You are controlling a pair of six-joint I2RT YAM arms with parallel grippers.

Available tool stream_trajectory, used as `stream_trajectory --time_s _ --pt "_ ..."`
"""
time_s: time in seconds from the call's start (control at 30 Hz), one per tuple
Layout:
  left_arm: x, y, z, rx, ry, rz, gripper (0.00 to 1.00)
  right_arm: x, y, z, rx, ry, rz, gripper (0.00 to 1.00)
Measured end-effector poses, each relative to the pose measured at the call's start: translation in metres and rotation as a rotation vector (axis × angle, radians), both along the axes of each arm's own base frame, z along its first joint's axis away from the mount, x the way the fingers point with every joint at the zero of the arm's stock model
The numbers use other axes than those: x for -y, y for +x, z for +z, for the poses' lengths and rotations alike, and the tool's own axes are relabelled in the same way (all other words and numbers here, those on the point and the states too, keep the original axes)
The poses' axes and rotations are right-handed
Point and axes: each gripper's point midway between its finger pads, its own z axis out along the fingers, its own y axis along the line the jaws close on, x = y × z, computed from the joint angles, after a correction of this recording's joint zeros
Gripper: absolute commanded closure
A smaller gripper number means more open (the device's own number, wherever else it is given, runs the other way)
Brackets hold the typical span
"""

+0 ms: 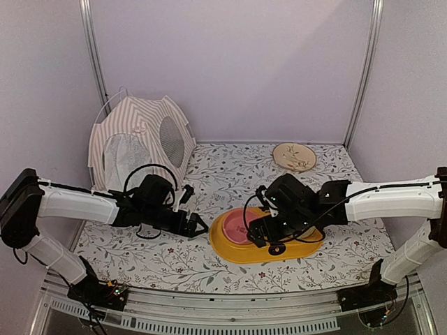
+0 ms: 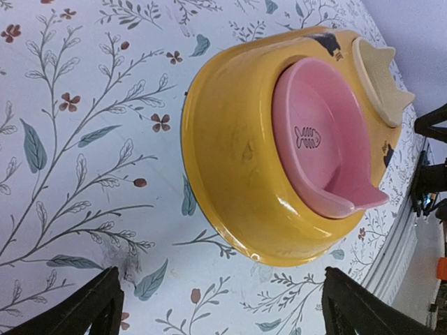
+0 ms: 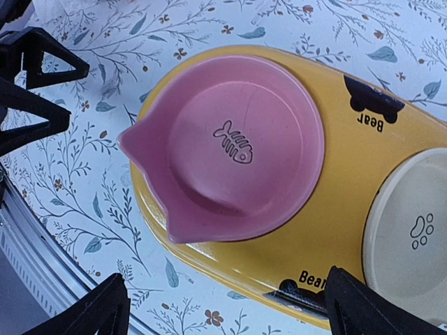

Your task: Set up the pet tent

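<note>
**Item 1, pet tent (image 1: 140, 143), one.** Soft fabric in pink-and-white stripes, with a peaked top. It stands upright in the far left corner of the table, close to the left wall and well apart from the right arm. The peak points up. The pale sheer door panel faces the near edge, and I count one round dark mesh window, which faces right. A thin white pole arcs above the top. I cannot tell its long axis from here.

**Item 2, yellow feeder (image 1: 241, 252), one.** Glossy moulded plastic in an oval shape, lying crosswise mid-table. It seats two bowls. The pink bowl (image 3: 237, 146) is smooth, has two pointed tips and carries a fish-bone stamp. The cream bowl (image 3: 412, 230) carries a paw print. I see two black bear marks on the feeder's rim.

**Item 3, round disc (image 1: 294, 156), one.** Beige and flat, lying at the far right of the table.

**Item 4, tablecloth (image 1: 209, 174), one.** White with a leafy sprig print.

**Item 5, pincers, two.** The left gripper (image 1: 199, 225) has its jaws spread wide and holds nothing, just beside the feeder's left end. The right gripper (image 3: 227, 307) is also spread wide and holds nothing, hanging over the feeder.
</note>
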Motion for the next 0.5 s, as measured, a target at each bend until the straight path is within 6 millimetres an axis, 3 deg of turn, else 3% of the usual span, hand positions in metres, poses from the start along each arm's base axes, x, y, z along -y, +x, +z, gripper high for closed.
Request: stream_trajectory --time_s 0.27,0.5 --pt "0.000 0.000 -0.001 -0.002 0.001 0.000 0.01 0.015 -0.046 -0.031 -0.106 -0.075 -0.004 0.01" --pt "0.000 0.000 -0.001 -0.003 0.001 0.001 0.01 0.039 -0.062 -0.070 -0.220 -0.145 -0.138 0.01"
